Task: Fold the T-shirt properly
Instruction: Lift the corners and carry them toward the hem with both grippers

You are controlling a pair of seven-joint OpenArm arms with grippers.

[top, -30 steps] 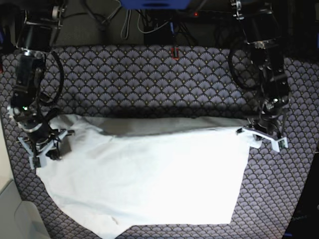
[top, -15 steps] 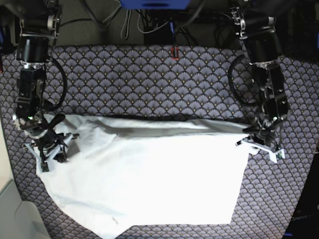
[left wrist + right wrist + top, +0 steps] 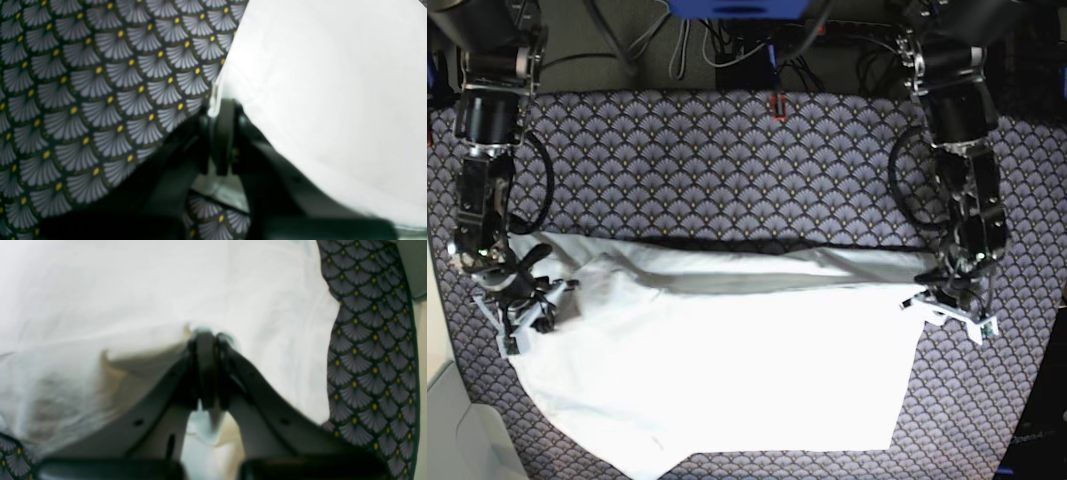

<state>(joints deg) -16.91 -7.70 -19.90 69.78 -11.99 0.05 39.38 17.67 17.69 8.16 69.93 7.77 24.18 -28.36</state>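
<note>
The white T-shirt [image 3: 727, 370] lies spread on the patterned table cover, its far part doubled over into a long fold across the middle. My left gripper [image 3: 947, 308] is at the shirt's right end, shut on the cloth's edge. The left wrist view shows its fingertips [image 3: 222, 110] pressed together on the T-shirt's [image 3: 333, 83] border. My right gripper [image 3: 524, 310] is at the shirt's left end, also shut on cloth. Seen from the right wrist, its fingertips [image 3: 206, 336] pinch a raised ridge of the T-shirt [image 3: 133, 290]. A small grey mark [image 3: 656, 438] shows near the shirt's front edge.
A dark table cover [image 3: 727, 160] with a grey fan pattern lies under everything. Cables and dark equipment [image 3: 727, 40] crowd the back edge, with a small red part [image 3: 777, 105] there. A pale surface [image 3: 445, 420] borders the table at the front left.
Both grippers have shifted a little toward the table's front with the shirt's edge still pinched. The long fold between them has drawn straighter.
</note>
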